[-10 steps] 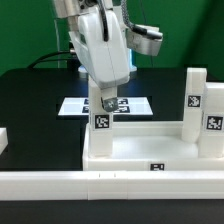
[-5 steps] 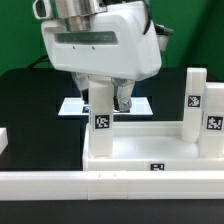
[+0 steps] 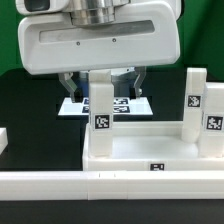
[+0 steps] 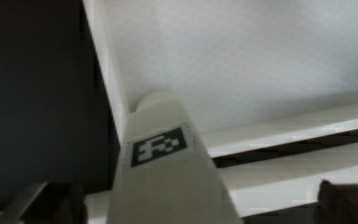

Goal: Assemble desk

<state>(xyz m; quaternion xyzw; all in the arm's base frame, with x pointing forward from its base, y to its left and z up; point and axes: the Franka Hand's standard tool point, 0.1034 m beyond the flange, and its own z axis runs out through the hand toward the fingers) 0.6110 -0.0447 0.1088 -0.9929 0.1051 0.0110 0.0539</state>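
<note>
The desk tabletop [image 3: 140, 150] is a white rimmed tray lying with its hollow side up. One white tagged leg [image 3: 101, 108] stands upright in its near corner at the exterior view's left. My gripper [image 3: 104, 85] hangs over that leg, open, with one finger [image 3: 72, 88] on each side and a gap to the leg on both. In the wrist view the leg [image 4: 172, 170] rises between my dark fingertips [image 4: 30, 204], my gripper [image 4: 190, 205] untouched by it, the tabletop [image 4: 247, 60] beyond. Two more legs [image 3: 195, 100] [image 3: 213, 118] stand at the tray's right end.
The marker board [image 3: 138, 103] lies flat on the black table behind the tray, partly hidden by my gripper. A long white rail [image 3: 110, 186] runs along the front. A white piece [image 3: 3, 140] shows at the exterior view's left edge.
My jaws have opened and let go of the leg, which stays upright in its corner. The hand has turned in place and now fills the top of that view.
</note>
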